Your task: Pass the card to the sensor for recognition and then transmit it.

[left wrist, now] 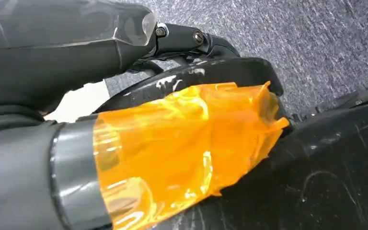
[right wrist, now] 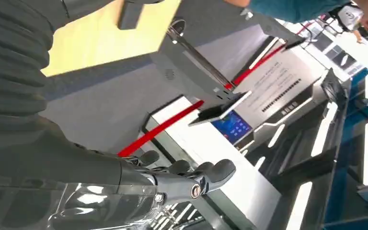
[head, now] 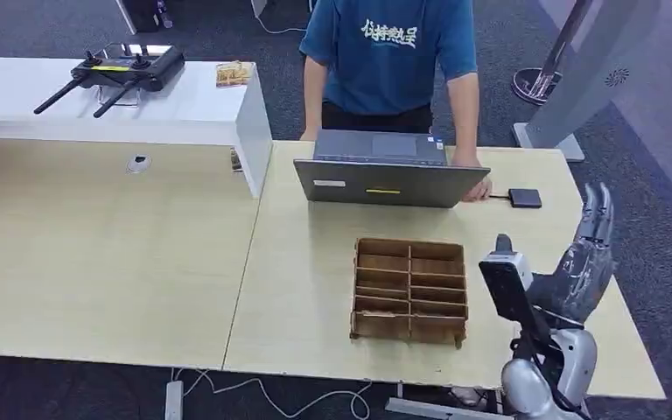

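We see the right robot hand point(head: 588, 258) raised above the worktop's point(head: 315, 271) right edge, fingers straight and apart, holding nothing. The small black sensor point(head: 525, 198) lies ahead of it; a brown divided tray point(head: 410, 290) sits just left. The left robot hand hangs open, pointing down, holding nothing.
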### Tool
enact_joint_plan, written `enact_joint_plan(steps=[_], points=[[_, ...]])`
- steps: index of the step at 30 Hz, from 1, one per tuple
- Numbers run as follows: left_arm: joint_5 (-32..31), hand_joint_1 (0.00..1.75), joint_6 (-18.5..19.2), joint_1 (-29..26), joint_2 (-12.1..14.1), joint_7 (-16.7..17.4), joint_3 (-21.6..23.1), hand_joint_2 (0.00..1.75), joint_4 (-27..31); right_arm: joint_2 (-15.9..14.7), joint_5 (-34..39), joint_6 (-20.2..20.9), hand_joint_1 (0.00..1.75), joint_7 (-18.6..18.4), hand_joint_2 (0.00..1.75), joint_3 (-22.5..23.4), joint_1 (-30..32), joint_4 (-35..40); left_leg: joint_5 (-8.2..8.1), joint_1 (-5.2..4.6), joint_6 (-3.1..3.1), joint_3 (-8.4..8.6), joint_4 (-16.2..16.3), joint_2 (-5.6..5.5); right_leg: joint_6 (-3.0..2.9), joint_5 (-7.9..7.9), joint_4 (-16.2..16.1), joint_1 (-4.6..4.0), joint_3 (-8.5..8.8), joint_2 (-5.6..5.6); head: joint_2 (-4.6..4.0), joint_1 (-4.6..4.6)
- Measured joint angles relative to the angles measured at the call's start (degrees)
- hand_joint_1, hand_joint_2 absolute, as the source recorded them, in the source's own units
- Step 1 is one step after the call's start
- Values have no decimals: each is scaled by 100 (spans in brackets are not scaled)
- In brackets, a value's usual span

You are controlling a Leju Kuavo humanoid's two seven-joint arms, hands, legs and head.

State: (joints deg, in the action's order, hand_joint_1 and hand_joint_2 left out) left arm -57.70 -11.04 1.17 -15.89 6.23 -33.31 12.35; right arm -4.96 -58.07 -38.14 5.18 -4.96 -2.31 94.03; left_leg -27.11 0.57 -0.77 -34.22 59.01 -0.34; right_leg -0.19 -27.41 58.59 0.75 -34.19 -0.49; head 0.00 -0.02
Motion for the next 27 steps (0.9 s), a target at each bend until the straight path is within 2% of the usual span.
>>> enact_joint_plan(steps=[22,27], points=[[205,0,-64,-25,-28,-48,-339,0,11,322,83,-48,0,74,175,37,1108,271,-8,0,-1,0,-1,3,0,-5,-1,0,0,0,0,0],[306,0,-64,-46,-52,-50,-468,0,57,376,361,-9,0,68,175,-77,1296,282,-8,0,-1,1,-1,3,0,-6,0,0,1,1,0,0]])
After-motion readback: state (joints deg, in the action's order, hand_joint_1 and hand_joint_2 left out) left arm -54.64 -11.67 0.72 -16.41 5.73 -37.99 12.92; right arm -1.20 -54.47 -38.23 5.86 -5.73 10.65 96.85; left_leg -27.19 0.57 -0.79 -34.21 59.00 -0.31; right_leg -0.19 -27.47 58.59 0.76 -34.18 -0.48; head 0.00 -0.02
